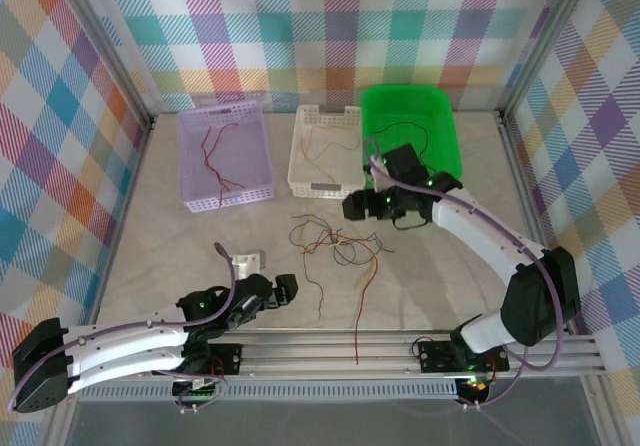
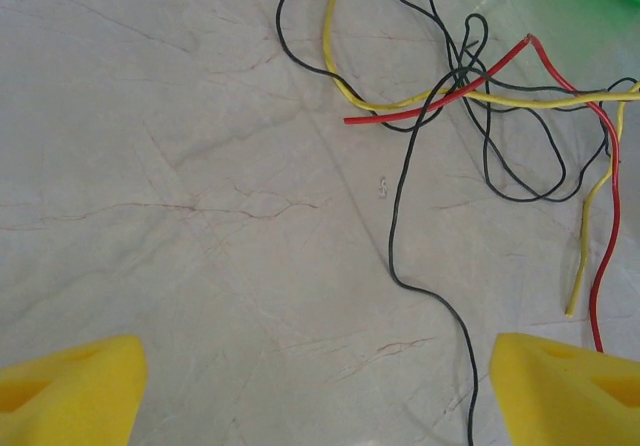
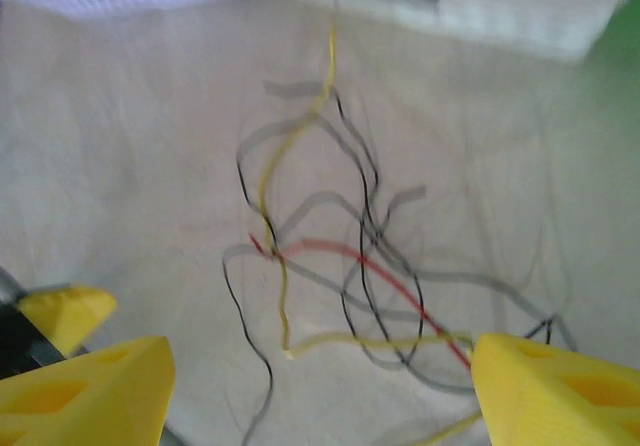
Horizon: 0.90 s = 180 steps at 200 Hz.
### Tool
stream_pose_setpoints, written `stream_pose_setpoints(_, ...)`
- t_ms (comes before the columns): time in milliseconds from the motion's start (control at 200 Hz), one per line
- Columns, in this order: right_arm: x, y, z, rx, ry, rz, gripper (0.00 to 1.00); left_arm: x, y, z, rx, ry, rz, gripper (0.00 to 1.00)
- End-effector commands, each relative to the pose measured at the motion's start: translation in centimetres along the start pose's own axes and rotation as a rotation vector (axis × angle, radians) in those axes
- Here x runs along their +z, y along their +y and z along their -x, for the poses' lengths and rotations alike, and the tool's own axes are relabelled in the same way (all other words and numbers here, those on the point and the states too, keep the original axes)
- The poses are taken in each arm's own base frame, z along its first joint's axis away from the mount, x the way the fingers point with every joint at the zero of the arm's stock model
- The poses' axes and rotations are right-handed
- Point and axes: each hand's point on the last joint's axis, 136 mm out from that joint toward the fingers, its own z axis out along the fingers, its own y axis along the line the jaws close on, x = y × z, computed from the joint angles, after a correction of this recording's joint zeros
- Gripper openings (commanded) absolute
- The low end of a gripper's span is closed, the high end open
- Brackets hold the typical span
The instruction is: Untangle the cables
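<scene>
Several cables [image 2: 455, 90] tangled together; right wrist view blurred, strands indistinct.

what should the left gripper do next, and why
Probably ease the left gripper, open now, forward to close on the free tail of the black cable. That tail lies alone on the table, clear of the tangle of red, yellow and black beyond.

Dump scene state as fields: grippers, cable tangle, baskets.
cable tangle: red, yellow, black wires crossed on table
left gripper: open, empty, near-left of cable tangle
right gripper: open, empty, far side of cable tangle
lilac basket: holds red wire
white basket: holds tan wire
green basket: holds black wire
</scene>
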Motion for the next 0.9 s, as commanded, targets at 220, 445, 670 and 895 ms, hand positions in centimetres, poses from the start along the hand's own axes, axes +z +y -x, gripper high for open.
stream_pose_setpoints(220, 2.7, 2.3, -3.6, 0.009, 0.030, 0.073, 0.90, -0.4, -2.2, 1.2, 0.018, -0.006, -0.020, 0.93)
stream_pose_setpoints(445, 5.2, 2.0, -4.9, 0.124, 0.025, 0.056, 1.00, -0.4, -1.9, 1.2, 0.007, 0.000, 0.000, 0.94)
stream_pose_setpoints(670, 5.6, 1.3, -4.0, 0.257, -0.050, 0.046, 0.99, -0.7, -1.2, 1.2, -0.008, -0.004, 0.019, 0.96)
stream_pose_setpoints(895, 6.8, 1.8, -2.8, 0.320, -0.069, 0.083, 0.80, -0.8, -1.2, 1.1, -0.024, -0.005, 0.013, 0.96)
